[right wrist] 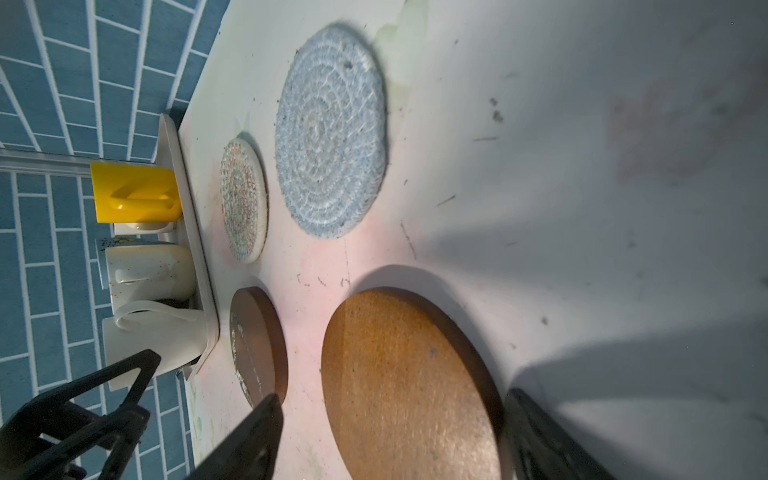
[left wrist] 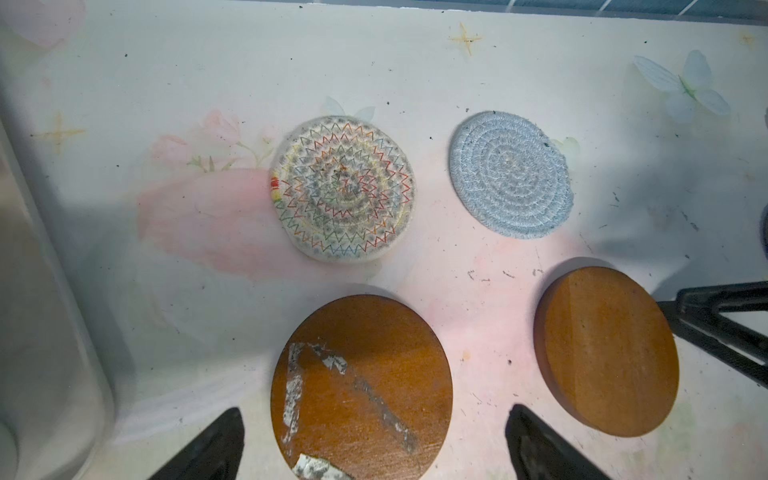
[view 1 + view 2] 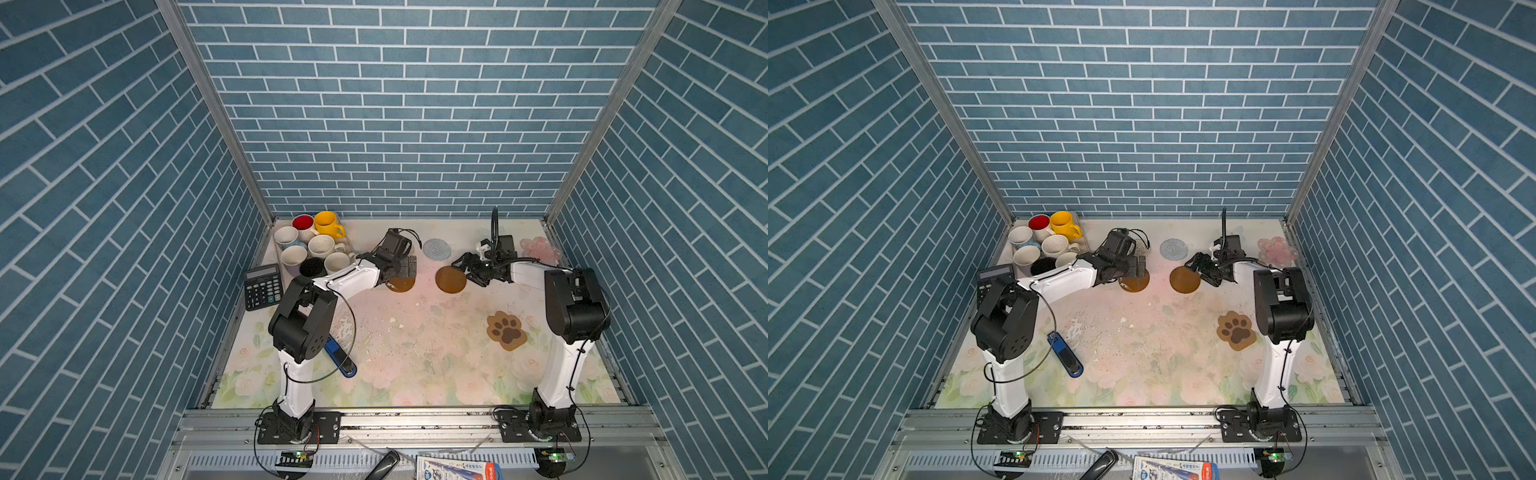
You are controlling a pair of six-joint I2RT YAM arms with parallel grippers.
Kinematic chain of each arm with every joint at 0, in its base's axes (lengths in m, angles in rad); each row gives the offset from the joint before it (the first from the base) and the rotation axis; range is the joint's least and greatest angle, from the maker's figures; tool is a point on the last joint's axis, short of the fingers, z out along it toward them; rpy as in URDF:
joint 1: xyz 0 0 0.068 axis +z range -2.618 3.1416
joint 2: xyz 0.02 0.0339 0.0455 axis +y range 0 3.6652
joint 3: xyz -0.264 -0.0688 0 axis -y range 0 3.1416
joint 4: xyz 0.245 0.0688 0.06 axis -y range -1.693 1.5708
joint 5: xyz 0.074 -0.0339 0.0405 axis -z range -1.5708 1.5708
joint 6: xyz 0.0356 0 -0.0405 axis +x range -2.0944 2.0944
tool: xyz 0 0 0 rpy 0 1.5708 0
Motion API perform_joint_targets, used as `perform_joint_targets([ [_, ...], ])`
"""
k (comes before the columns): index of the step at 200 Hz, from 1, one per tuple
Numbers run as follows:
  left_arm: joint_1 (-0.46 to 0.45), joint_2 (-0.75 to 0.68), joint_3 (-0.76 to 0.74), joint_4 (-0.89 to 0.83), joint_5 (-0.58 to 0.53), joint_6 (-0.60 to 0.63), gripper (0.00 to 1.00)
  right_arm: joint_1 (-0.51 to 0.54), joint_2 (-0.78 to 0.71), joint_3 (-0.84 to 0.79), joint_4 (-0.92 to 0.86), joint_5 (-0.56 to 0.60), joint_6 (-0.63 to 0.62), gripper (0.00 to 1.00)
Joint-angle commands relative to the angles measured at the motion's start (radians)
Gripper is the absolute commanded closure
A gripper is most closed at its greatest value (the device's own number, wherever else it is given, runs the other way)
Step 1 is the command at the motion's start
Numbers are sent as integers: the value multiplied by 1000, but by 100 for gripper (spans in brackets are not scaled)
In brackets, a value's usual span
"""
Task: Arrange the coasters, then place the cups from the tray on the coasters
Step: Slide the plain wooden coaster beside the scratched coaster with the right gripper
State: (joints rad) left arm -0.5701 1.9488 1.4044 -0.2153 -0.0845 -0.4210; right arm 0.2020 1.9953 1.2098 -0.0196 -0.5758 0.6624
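Observation:
Several cups, among them a yellow one point(image 3: 326, 222) and a black one point(image 3: 312, 267), stand packed in the tray point(image 1: 195, 249) at the back left. My left gripper point(image 2: 376, 409) hangs open over a brown disc coaster point(image 2: 361, 386) streaked with white residue. My right gripper point(image 1: 393, 395) is open and straddles the other brown disc point(image 1: 411, 386), which lies flat. Behind the discs lie a white woven coaster point(image 2: 343, 189) and a light blue woven one point(image 3: 436, 249). A pink flower coaster point(image 3: 539, 249) sits back right and a paw coaster point(image 3: 507, 330) lies nearer, on the right.
A black calculator point(image 3: 262, 286) lies left of the tray by the side wall. A blue and black tool point(image 3: 341, 357) rests beside the left arm's base. Blue brick walls close in the back and both sides.

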Motion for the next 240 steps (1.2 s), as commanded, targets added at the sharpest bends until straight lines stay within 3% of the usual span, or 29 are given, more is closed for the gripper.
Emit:
perform_joint_targets([
  [1,-4,5,10,-15,-4,11,1,24,-35,-32,7,13,43,17],
  [88,-4,-19,-14,8,-3,27,1,58,-55,-1,-31,43,33,17],
  [152,-9,-72,-58,24,2,4,1,53,-226,17,-230,177,-83,14],
  [240,-166,-140,-67,-2,-74,-20,1,-91,-606,-313,-286,232,-52,14],
])
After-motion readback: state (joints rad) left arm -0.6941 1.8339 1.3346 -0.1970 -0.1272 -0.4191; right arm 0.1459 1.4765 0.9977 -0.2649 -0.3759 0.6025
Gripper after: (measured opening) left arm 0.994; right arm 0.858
